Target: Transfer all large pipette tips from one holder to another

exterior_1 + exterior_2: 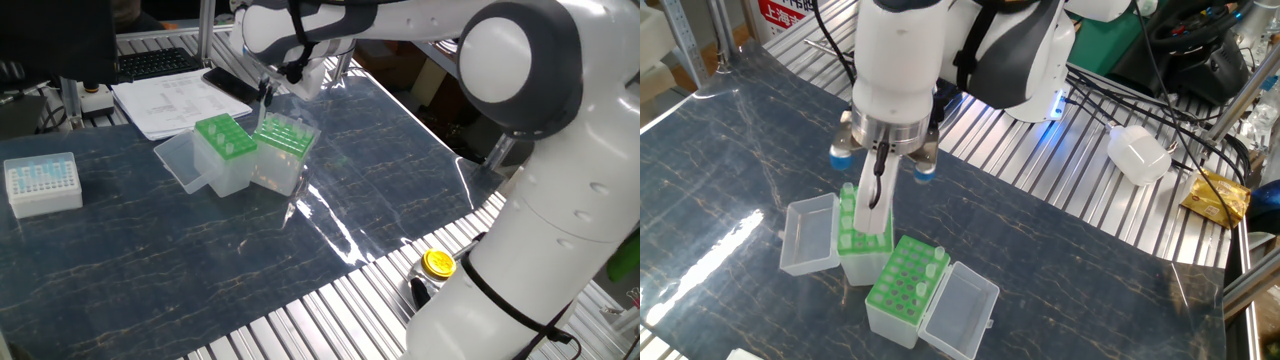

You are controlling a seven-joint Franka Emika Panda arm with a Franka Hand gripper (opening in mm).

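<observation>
Gripper (878,192) above two green-topped tip racks (902,285), fingers closed on one large pipette tip (874,205). Beneath it, dark marbled mat (180,250) on slatted aluminium table (330,310); papers (175,100) lie beyond.

The worktop (150,240) is dark blue-grey with pale marble-like veining. Both tip holders have bright green racks (225,136) (902,282) in translucent whitish boxes with clear lids. The arm (560,150) is white with grey joints. A small white box (42,183) holds bluish tips. A yellow-lidded jar stands on the silver ribbed edge.
</observation>
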